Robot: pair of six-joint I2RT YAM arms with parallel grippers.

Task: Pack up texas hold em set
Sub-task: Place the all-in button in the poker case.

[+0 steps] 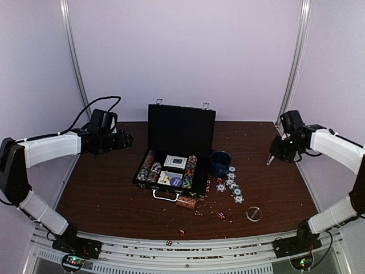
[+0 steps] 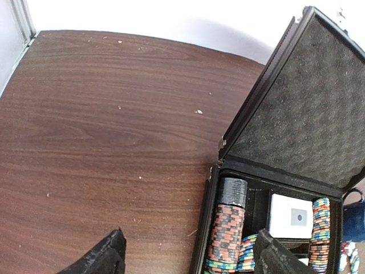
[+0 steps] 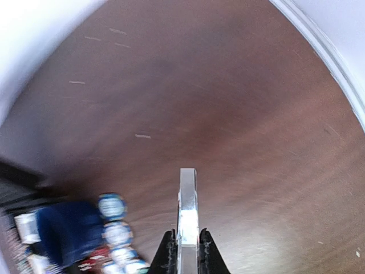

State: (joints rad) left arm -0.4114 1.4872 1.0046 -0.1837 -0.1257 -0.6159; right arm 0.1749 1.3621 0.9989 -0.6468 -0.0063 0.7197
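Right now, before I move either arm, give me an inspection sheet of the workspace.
Surface: dark wood table, speckled with small pale bits.
Job's things: black case open, lid upright; chip rows and card decks inside; loose chips on the table right of it; red dice scattered in front.
Clutter: blue cup right of the case; clear round piece front right.
Hands: left hand open, empty, left of the case; right hand shut on a thin pale piece seen edge-on, possibly a chip.
Cables: black cable looping behind the left arm.
Surroundings: pale walls, metal posts; metal rail with the arm bases along the front.
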